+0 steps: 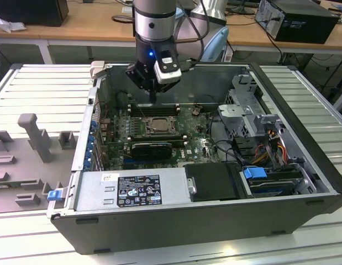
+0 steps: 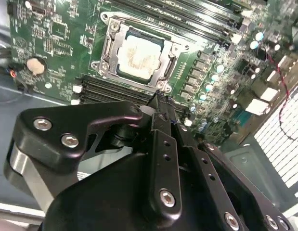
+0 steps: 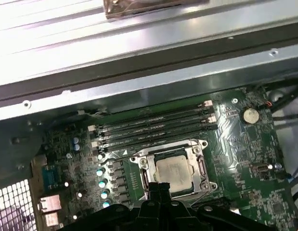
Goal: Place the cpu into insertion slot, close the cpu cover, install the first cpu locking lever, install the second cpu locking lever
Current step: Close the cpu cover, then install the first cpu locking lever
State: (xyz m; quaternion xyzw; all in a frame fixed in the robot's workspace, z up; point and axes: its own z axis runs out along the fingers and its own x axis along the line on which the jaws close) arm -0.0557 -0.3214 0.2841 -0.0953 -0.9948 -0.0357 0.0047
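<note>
The exterior view looks down from in front and above at the open case (image 1: 215, 218) lying on the table (image 1: 32, 83), far enough back to take in the whole case and the arm. Both wrist views look down from close range, past the tool (image 2: 161, 103) (image 3: 158, 185), onto the board (image 2: 57, 53) (image 3: 245, 144). All three share the slot (image 1: 158, 126) (image 2: 139, 55) (image 3: 173, 171) and its surroundings.

An open computer case (image 1: 204, 212) lay on a slatted desk (image 1: 43, 94). The arm (image 1: 155, 27) hung over the motherboard (image 1: 176, 138), its hand (image 1: 153, 99) just above the memory slots (image 1: 154, 109). The cpu cover (image 1: 158, 126) lay flat over the insertion slot. A black card (image 1: 152, 147) sat just beside it.
</note>
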